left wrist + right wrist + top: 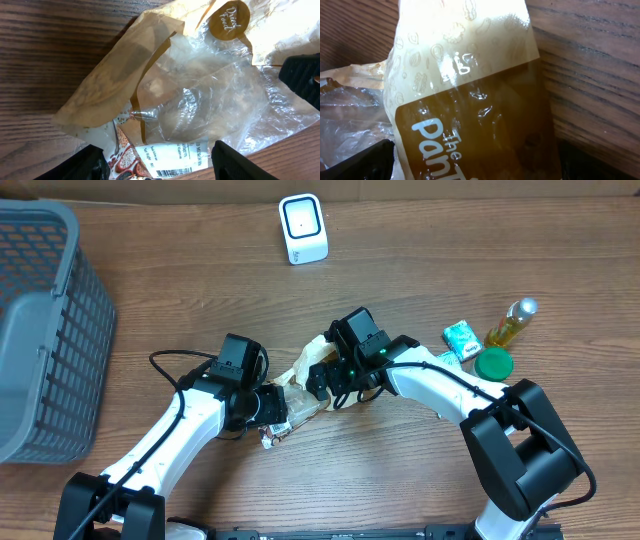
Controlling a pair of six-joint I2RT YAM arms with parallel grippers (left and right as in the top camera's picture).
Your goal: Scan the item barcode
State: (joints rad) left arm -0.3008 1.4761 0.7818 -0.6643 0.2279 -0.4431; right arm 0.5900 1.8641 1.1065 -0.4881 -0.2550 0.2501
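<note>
Left gripper (272,410) and right gripper (322,383) stood nose to nose at the middle of the table (180,270). Both were set on one crinkled packet (298,372) of dried food that lay on the wood between them. Seen from overhead, the packet's long axis ran on a slant, from its lower end near the table's front edge up and rightwards toward the far side. The left arm had the near end and the right arm the far end.

The right gripper's jaws were spread to their widest, a dark finger (357,162) at each bottom corner of its wrist view. The tan printed end of the packet filled the gap, and nothing showed them clamping it. The left gripper's jaws were partly spread, its fingers (92,162) flanking the clear, rumpled end. Whether they pressed on the film or merely stood beside it could not be told.

The scanner (303,228) stood well apart, past the packet's far end, so the right arm was the nearer of the two. The white label (150,156) sat at the opposite end, face up between the left fingers. The barcode (172,173) showed only as a sliver at the bottom edge of the left wrist view. By that layout, the coming move would likely turn on carrying the label end toward the scanner and tilting it to meet the scanner's face.
</note>
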